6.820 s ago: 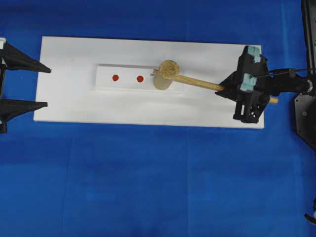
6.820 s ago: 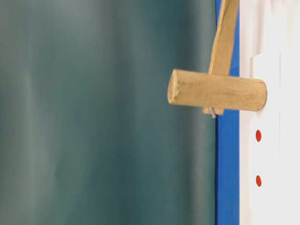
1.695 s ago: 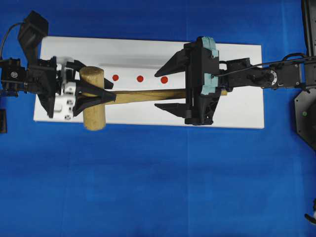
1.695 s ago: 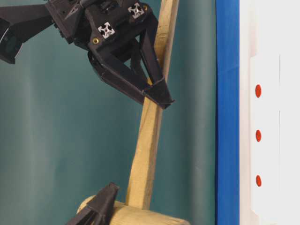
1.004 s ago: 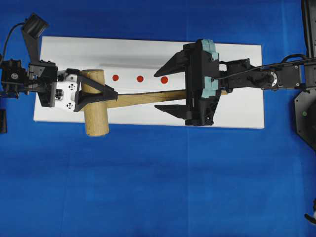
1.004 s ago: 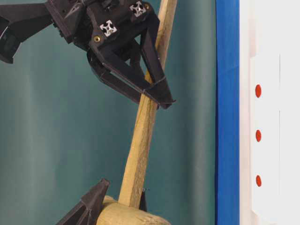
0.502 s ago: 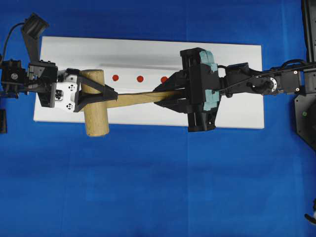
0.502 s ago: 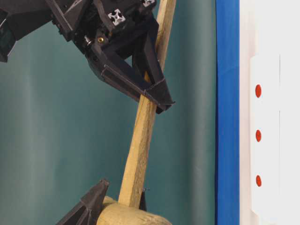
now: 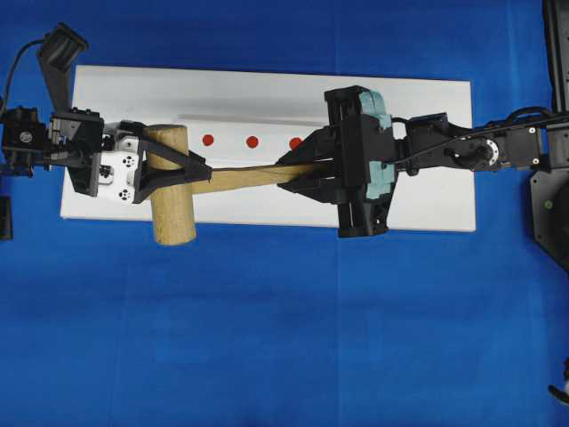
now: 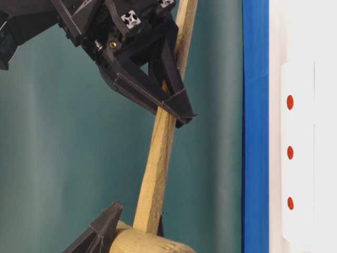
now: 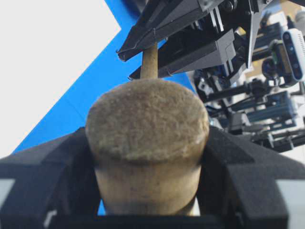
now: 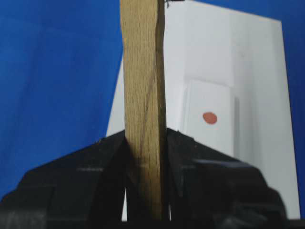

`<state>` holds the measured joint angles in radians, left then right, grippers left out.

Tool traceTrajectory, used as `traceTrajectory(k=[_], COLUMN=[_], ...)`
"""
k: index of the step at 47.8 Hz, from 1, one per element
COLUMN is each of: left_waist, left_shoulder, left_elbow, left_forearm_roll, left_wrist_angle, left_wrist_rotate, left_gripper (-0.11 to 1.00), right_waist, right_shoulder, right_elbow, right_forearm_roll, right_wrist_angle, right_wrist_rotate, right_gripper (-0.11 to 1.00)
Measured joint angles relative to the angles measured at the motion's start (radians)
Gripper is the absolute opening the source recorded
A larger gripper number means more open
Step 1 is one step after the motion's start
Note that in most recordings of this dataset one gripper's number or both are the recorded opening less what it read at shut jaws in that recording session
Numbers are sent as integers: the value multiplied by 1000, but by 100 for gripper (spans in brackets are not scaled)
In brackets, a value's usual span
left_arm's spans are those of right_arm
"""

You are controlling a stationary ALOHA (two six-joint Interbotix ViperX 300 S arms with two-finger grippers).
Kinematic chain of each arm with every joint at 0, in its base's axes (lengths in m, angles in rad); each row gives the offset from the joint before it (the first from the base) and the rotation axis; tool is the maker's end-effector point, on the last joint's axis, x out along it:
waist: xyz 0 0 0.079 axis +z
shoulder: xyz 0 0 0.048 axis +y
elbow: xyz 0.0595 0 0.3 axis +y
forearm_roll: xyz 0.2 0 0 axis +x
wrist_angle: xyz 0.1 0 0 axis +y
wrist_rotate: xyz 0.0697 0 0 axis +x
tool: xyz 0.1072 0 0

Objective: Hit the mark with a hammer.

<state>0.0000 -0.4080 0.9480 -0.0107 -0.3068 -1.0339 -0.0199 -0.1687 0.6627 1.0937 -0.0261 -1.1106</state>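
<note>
The wooden hammer (image 9: 172, 191) is held in the air above the white board (image 9: 427, 107), head at the left. My left gripper (image 9: 196, 169) is shut on the thick head (image 11: 145, 143), with a finger (image 11: 43, 176) pressed to each side. My right gripper (image 9: 289, 173) is shut on the slim handle (image 12: 143, 95) partway along it. The mark (image 9: 252, 141) is the middle of three red dots on a white strip (image 9: 229, 129), just behind the handle and uncovered. From table level the handle (image 10: 155, 174) slants well above the mark (image 10: 290, 153). The right wrist view shows one red dot (image 12: 209, 117); which one is unclear.
The board lies on a blue cloth (image 9: 284, 338). The right arm (image 9: 480, 147) reaches in over the board's right end, and my right gripper partly covers the outer right dot (image 9: 295, 143). The left arm (image 9: 44, 147) stands off the board's left edge.
My right gripper stood open around the handle one second ago and has since shut on it. The hammer and my left gripper have barely moved.
</note>
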Motion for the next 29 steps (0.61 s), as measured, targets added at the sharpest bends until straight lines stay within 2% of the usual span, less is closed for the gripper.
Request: traceTrajectory(k=[4,7,19,29], left_waist=[2,0,2,12], left_shoulder=[-2,-3,-29,-110], left_elbow=[0,0,9,71], left_forearm_roll=[0,-2,-2,0], left_wrist_angle=[0,2,34,75], left_wrist_rotate=[0,0,-2,0], left_gripper=[79,90,89,89], right_waist=[0,0,2,3], right_shoulder=[-2,-2,-6,-55], right_elbow=[0,0,6,54], right_forearm_roll=[-2,0,20,52], right_wrist_angle=[2,0,0,2], right_wrist_rotate=[9,11,15,18], right_gripper=[8,8,8,8])
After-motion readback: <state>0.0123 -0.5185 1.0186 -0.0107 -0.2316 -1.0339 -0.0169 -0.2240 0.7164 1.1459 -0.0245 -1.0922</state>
